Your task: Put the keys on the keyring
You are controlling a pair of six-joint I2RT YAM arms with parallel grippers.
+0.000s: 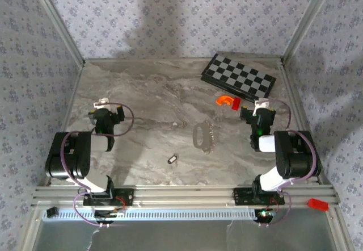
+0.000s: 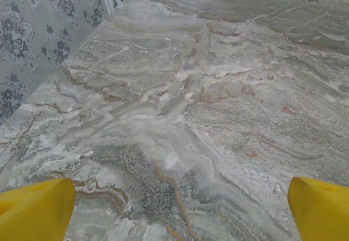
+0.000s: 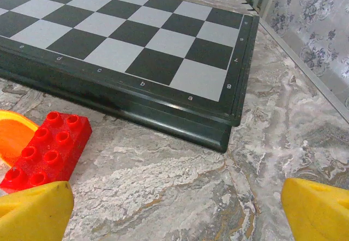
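Observation:
A metal keyring lies flat on the marble table near the middle, a beaded chain along its right side. A small separate key piece lies closer to the front edge, left of it. My left gripper rests at the left side of the table, well away from both; its yellow fingertips stand wide apart over bare marble, open and empty. My right gripper sits at the right side, its yellow fingertips spread apart, open with nothing between them.
A folded chessboard lies at the back right. A red toy brick and an orange curved piece sit just in front of it, close to my right gripper. Patterned walls enclose the table.

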